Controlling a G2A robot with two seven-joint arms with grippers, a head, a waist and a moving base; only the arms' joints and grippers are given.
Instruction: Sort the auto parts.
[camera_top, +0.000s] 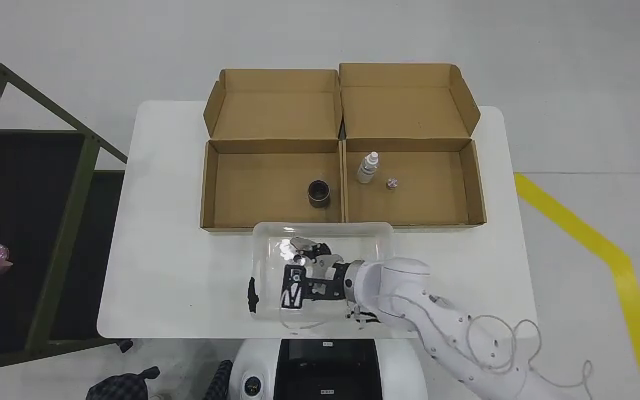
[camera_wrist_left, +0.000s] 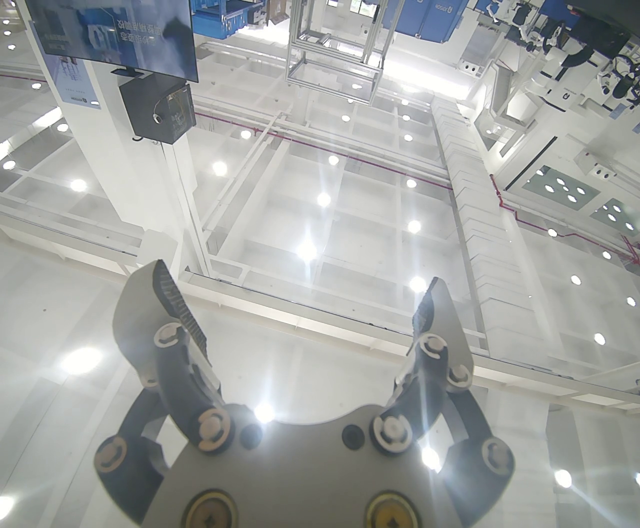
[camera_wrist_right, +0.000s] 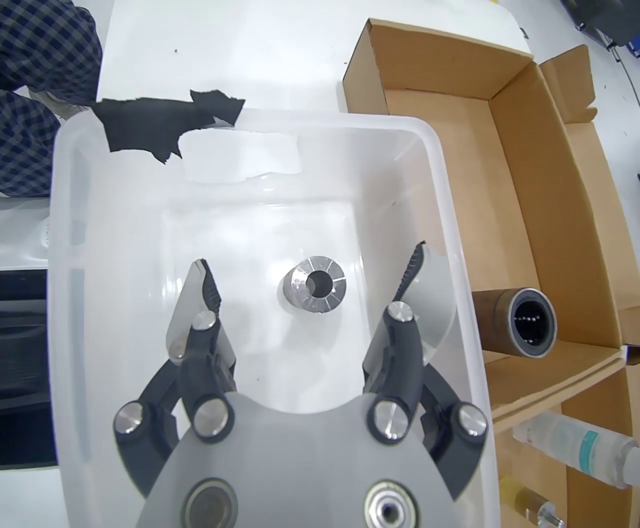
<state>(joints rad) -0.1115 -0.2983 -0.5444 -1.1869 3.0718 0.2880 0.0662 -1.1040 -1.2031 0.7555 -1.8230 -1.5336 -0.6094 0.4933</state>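
Observation:
A silver slotted metal sleeve (camera_wrist_right: 314, 285) stands on end on the floor of a clear plastic bin (camera_wrist_right: 440, 165). My right gripper (camera_wrist_right: 312, 261) hangs open just above it, one finger on each side, touching nothing. From above, that gripper (camera_top: 300, 278) is inside the bin (camera_top: 320, 227) at the table's front. A brown cylinder with a bearing bore (camera_wrist_right: 515, 320) lies in the left cardboard box (camera_top: 230, 190). A white bottle (camera_top: 368, 167) and a small metal piece (camera_top: 393, 183) lie in the right box (camera_top: 440, 185). My left gripper (camera_wrist_left: 296, 274) is open and empty, pointing up at the ceiling.
Both boxes stand side by side behind the bin with their lids folded back. A torn strip of black tape (camera_wrist_right: 150, 125) sticks to the bin's rim. White tabletop (camera_top: 160, 250) lies free to the left of the bin and boxes.

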